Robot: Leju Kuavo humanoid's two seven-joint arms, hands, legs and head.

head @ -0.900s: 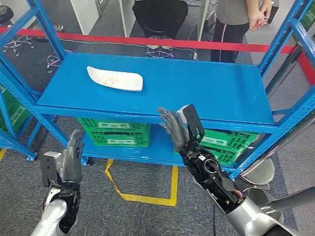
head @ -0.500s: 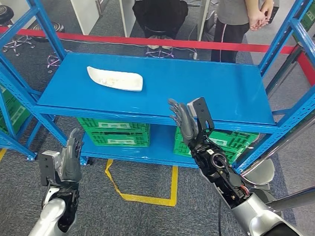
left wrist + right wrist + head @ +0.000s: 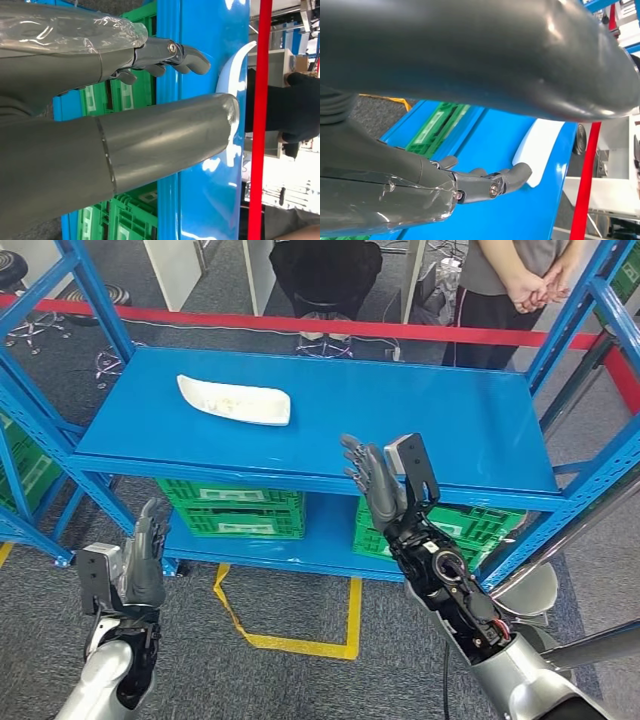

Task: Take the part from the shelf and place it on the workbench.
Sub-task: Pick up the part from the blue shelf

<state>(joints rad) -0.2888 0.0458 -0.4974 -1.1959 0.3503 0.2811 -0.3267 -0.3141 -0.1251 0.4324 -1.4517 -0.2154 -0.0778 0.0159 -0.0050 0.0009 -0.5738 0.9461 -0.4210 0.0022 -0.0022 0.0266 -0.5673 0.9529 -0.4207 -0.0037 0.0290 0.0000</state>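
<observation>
— Where's the part sitting right now?

— The white part [image 3: 233,400] lies flat on the blue shelf [image 3: 453,430], toward the left-rear of the top deck, long and curved, tapering to a point at its left end. Nothing touches it. The right wrist view catches it too [image 3: 539,150], pale against the blue, past the fingertips.

— And the right hand?

— The right hand [image 3: 375,485] is raised at the shelf's front edge, right of centre, fingers spread and stretched forward, holding nothing. It's well apart from the part, which lies off to its left and further back. In the right wrist view the thick grey thumb arcs across and the dark fingers [image 3: 490,186] reach out straight over the blue surface.

— Left hand?

— The left hand [image 3: 143,565] is low, below the top deck and out in front of the rack's left side, fingers upright and apart, also holding nothing. From the left wrist view its fingers [image 3: 177,54] point toward the shelf edge, with the part [image 3: 232,75] showing white beyond.

— What else is around?

— Green crates [image 3: 234,508] on the lower shelf, another green crate [image 3: 468,525] to the right behind the right arm. A red bar [image 3: 226,320] runs behind the rack, yellow tape [image 3: 302,643] marks the grey floor, and a person [image 3: 521,280] stands past the bar with hands clasped.
</observation>
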